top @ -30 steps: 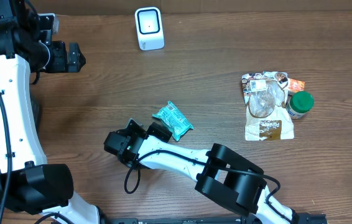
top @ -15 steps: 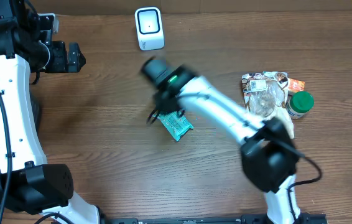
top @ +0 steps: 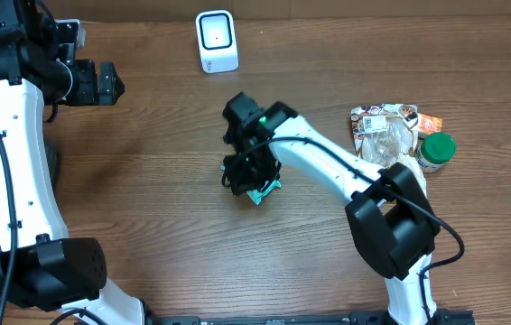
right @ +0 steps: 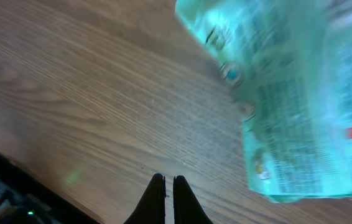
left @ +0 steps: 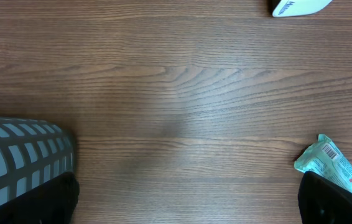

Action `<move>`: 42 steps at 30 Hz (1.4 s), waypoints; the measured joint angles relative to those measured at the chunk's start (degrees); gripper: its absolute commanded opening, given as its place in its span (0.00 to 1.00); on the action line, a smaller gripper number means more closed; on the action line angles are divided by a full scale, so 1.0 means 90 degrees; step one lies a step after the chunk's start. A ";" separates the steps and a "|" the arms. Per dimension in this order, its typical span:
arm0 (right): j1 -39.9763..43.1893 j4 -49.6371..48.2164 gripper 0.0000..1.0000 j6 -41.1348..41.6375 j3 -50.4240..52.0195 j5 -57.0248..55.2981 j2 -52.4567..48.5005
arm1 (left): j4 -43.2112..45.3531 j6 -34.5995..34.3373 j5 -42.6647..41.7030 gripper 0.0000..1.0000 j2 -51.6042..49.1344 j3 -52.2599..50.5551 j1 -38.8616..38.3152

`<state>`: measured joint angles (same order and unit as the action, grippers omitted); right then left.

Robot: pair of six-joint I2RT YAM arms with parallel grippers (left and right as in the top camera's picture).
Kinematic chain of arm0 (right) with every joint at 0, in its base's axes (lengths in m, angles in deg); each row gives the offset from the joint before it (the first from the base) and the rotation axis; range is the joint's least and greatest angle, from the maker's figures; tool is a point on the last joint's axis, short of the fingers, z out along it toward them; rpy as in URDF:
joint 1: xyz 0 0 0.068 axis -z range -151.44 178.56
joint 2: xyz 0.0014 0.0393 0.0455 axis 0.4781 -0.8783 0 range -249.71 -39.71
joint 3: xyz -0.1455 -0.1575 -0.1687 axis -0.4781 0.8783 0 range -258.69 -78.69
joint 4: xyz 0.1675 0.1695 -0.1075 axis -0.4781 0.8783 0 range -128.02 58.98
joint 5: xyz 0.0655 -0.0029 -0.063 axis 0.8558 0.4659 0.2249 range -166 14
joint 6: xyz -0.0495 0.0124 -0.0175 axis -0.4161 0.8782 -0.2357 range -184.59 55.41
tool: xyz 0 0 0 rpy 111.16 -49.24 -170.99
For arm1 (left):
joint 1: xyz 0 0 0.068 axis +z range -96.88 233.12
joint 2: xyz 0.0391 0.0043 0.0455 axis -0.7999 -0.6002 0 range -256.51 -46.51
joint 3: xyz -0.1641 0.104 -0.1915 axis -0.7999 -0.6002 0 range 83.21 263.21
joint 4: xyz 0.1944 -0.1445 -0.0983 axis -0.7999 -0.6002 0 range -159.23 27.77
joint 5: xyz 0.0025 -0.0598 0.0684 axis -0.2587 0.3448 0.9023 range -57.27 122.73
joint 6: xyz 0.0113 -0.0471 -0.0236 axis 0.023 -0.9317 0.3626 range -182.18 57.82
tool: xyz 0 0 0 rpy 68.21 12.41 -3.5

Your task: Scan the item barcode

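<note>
Two grippers, very different states. The right gripper (right: 168,182) is pinched fully shut with nothing between its fingers, tips over the tabletop (top: 147,181). The teal snack packet (top: 264,188) lies just beside it, roughly mid-tabletop, partly hidden under the arm from above. A barcode shows on the packet in the left wrist view. The left gripper (top: 104,83) is spread wide, holding nothing, over by the left edge. The containers are a grey slatted basket at the left and a green-lidded jar (top: 436,150), lid on, contents not visible, sitting against a pile of pouches (top: 386,171) on the right. A white scanner (top: 217,41) stands near the far edge. There's plenty of bare wood between the left gripper and the packet.
</note>
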<state>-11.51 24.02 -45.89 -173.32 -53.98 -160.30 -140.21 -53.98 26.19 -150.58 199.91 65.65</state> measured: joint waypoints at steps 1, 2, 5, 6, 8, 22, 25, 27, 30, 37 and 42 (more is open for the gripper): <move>-0.0061 -0.0019 0.04 0.0109 0.0100 -0.0131 0.0000 | 0.0000 0.0000 -0.0002 1.00 0.0000 0.0000 0.0000; -0.0085 -0.0034 0.04 0.0199 0.0185 -0.0265 0.0000 | 0.0000 0.0000 -0.0002 1.00 0.0000 0.0000 0.0000; -0.0066 -0.0070 0.04 0.0464 0.0461 -0.0792 0.0000 | 0.0000 0.0000 -0.0002 1.00 0.0000 0.0002 0.0000; -0.0044 -0.0092 0.04 0.0515 0.0539 -0.0923 0.0000 | 0.0000 0.0000 -0.0002 1.00 0.0000 0.0000 0.0000; 0.0027 -0.0107 0.04 0.0595 0.0636 -0.1115 0.0000 | 0.0000 0.0000 0.0000 1.00 0.0000 0.0002 0.0000; 0.0833 -0.0080 0.11 -0.0019 0.0607 -0.1015 0.0180 | 0.0000 0.0000 0.0000 1.00 0.0000 0.0000 0.0000; 0.1180 -0.0010 0.32 -0.0381 0.0495 -0.0775 0.0641 | -0.0002 0.0000 0.0000 0.99 0.0000 0.0000 0.0000; 0.1600 0.0175 0.36 -0.0629 0.0408 -0.0515 0.1090 | 0.0000 0.0000 -0.0002 0.99 0.0000 0.0000 0.0000; 0.2392 0.0571 0.43 -0.0877 0.0274 -0.0134 0.1617 | 0.0000 0.0000 -0.0002 1.00 0.0000 0.0000 0.0000; 0.3254 0.0381 0.65 -0.1171 0.0772 0.0532 0.1712 | 0.0000 0.0000 -0.0002 1.00 0.0000 0.0002 0.0000; 0.3106 -0.0534 0.66 -0.1056 0.1617 0.0860 0.1690 | 0.0000 0.0000 0.0000 1.00 0.0000 0.0002 0.0000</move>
<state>16.44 19.21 -55.40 -158.76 -46.24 -145.09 -140.21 -53.98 26.19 -150.58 199.93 65.65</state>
